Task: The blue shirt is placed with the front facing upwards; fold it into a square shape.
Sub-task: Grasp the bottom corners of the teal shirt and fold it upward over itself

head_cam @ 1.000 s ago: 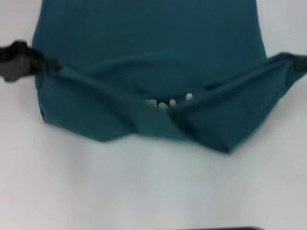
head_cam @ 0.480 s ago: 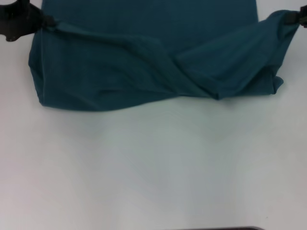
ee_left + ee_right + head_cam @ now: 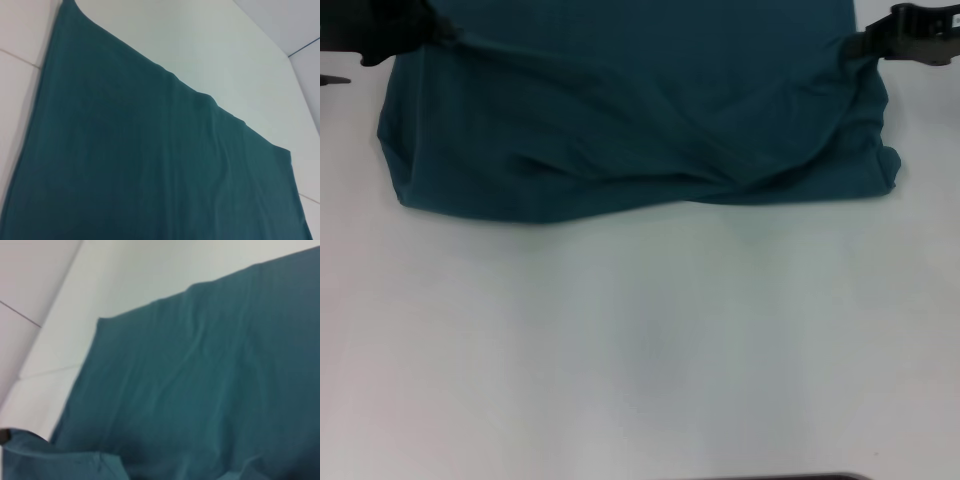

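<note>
Here, the blue shirt (image 3: 630, 110) lies folded on the desk (image 3: 640, 350).
Left gripper (image 3: 438, 35) and right gripper (image 3: 860, 45) apparently pinch its near corners.

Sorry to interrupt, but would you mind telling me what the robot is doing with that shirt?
Both arms are folding the blue shirt on the white table. The left claw and right claw each pinch a corner of the near fabric and carry it away from the robot, over the rest. The doubled layer lies wrinkled, not yet released.
</note>
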Robot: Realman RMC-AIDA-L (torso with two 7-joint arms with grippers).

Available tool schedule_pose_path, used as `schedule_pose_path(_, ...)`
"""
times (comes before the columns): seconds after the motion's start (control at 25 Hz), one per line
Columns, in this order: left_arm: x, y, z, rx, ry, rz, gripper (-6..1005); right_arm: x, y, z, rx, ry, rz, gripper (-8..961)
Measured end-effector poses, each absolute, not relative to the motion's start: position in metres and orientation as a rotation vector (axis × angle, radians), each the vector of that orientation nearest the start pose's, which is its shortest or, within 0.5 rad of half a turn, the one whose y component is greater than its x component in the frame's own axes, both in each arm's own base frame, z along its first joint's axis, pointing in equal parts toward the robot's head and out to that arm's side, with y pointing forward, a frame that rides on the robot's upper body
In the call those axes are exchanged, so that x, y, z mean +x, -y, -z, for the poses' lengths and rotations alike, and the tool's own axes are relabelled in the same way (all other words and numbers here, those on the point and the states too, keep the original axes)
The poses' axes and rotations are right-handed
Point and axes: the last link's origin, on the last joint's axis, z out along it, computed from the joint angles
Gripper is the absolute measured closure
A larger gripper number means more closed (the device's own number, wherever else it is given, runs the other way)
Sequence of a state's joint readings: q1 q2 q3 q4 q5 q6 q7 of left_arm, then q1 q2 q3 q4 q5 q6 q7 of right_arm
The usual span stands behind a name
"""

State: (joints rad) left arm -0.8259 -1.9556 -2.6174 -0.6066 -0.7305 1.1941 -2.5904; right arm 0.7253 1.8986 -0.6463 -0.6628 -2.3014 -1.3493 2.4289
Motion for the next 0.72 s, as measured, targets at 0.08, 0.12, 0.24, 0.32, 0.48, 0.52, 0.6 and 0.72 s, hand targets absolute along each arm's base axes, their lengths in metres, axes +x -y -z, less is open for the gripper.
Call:
schedule_pose_path(0.08,-0.251,-0.443,-0.053,-1.948,1.795,0.512,1000,0.27,-0.417,-0.07,-2.153,-1.662,-0.381,888)
schedule_pose_path(0.12,-0.25,-0.444,-0.052,-1.947,1.787,0.511,1000,0.27,-0.42,-0.07,-2.14,-1.653,-0.359,887)
schedule_pose_path(0.24,-0.244,-0.45,-0.052,-1.944,1.76,0.52,1000,0.27,-0.427,-0.073,-2.111,-1.616,-0.325,886)
schedule_pose_path(0.32,-0.241,-0.455,-0.054,-1.939,1.741,0.527,1000,0.268,-0.434,-0.078,-2.093,-1.581,-0.319,885)
schedule_pose_path(0.48,-0.237,-0.462,-0.057,-1.927,1.696,0.517,1000,0.264,-0.446,-0.086,-2.07,-1.505,-0.306,883)
schedule_pose_path(0.52,-0.237,-0.465,-0.058,-1.924,1.677,0.511,999,0.262,-0.45,-0.088,-2.069,-1.48,-0.292,883)
schedule_pose_path(0.6,-0.234,-0.469,-0.059,-1.928,1.635,0.496,999,0.259,-0.456,-0.089,-2.063,-1.436,-0.25,882)
schedule_pose_path(0.72,-0.226,-0.476,-0.058,-1.945,1.552,0.475,999,0.257,-0.462,-0.088,-2.052,-1.388,-0.197,880)
